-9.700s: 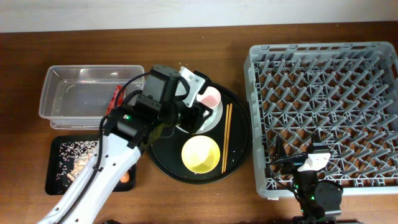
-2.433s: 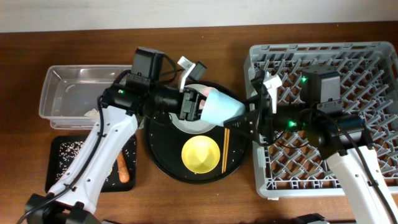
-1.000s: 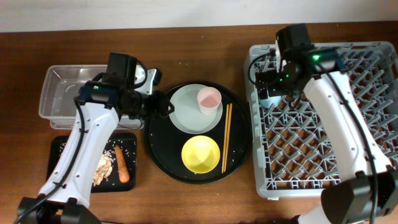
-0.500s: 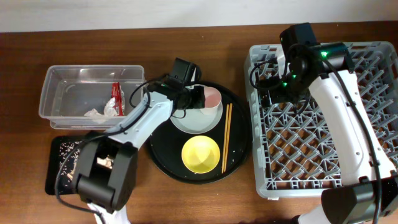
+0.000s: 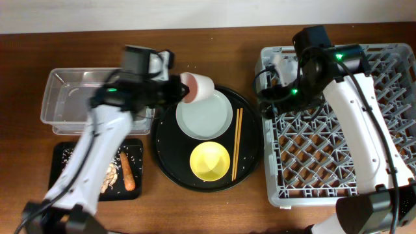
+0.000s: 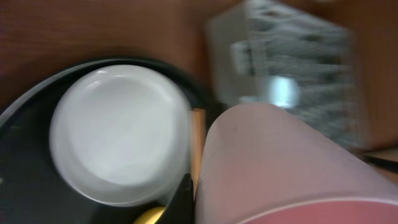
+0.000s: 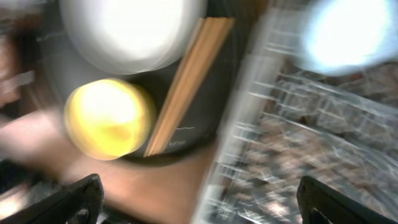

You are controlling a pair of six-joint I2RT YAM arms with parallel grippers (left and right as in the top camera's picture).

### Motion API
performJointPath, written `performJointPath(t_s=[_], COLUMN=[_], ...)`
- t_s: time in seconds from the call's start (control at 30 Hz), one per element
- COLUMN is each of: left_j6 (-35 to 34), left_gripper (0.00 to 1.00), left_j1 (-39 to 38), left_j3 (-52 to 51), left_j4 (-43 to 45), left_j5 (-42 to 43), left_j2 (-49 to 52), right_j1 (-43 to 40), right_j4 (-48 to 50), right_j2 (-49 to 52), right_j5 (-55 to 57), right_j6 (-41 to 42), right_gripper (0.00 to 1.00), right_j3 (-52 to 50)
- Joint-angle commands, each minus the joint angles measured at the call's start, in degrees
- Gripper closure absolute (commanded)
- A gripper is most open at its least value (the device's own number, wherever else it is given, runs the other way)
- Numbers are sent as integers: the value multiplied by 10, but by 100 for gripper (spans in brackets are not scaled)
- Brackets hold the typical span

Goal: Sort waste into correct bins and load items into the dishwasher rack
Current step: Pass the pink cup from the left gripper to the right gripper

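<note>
**A:** Where is the pink-inside white cup (image 5: 199, 86) now?

**B:** It is off the table, over the far rim of the large round black tray (image 5: 168, 170) and tipped on its side. The left gripper (image 5: 184, 89) is clamped tight on it. In the left wrist view the cup's wall fills the lower right corner.

**A:** And the right gripper (image 5: 272, 96)?

**B:** Its jaws are spread wide with nothing between them. It hangs at the left edge of the large square grey plastic rack (image 5: 338, 136). In its wrist view, a pale blur in the rack's corner looks like the small blue cup (image 7: 348, 28).

**A:** What could go wrong?

**B:** I see two risks. The grip looks like a pinch on a smooth, tilted cup, and the left arm is smeared with motion. A quick swing could let the cup slide out onto the pale round plate (image 5: 204, 117) or the yellow bowl (image 5: 210, 161) below.

**A:** What's the second?

**B:** The arms could get in each other's way. The rack lies straight past the two thin wooden chopsticks (image 5: 236, 143), and the right arm stands at that very edge. If neither arm yields, the cup or the fingers could hit it.
</note>
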Motion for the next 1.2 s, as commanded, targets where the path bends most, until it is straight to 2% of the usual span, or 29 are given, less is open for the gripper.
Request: performJointPath(t_s=[0.0, 0.07, 0.13, 0.23, 0.47, 0.57, 0.6, 0.67, 0.73, 0.97, 1.07, 1.17], left_j6=[90, 109, 109, 109, 108, 108, 108, 108, 108, 108, 108, 108], left_gripper=[100, 100, 100, 100, 100, 100, 100, 100, 100, 100, 100, 100], left_j1=[33, 34, 32, 20, -22, -38, -43, -51, -52, -52, -52, -52], left_j3=[5, 5, 5, 5, 5, 5, 5, 5, 5, 5, 5, 5], left_j4=[-21, -21, -19, -19, 26, 26, 28, 31, 33, 52, 54, 54], left_j5=[324, 406, 452, 472, 464, 426, 422, 408, 407, 407, 407, 407], left_j2=[-3, -3, -3, -3, -3, -3, -3, -3, -3, -3, -3, -3], right_j1=[2, 2, 2, 2, 3, 3, 3, 3, 3, 3, 3, 3], right_j4=[-43, -84, -85, -61, -43, -42, -41, -37, -42, -61, -75, -83], right_j2=[-15, -15, -15, -15, -15, -15, -15, -15, -15, -15, -15, -15], right_j5=[-328, -441, -478, -479, -519, -525, -525, -525, -524, -477, -476, -470], right_j6=[-223, -324, -348, -351, -334, -334, -334, -334, -332, -331, -332, -332], right_gripper=[2, 1, 2, 2, 1, 8, 12, 26, 31, 32, 27, 27], right_j3=[8, 8, 8, 8, 8, 8, 8, 8, 8, 7, 7, 7])
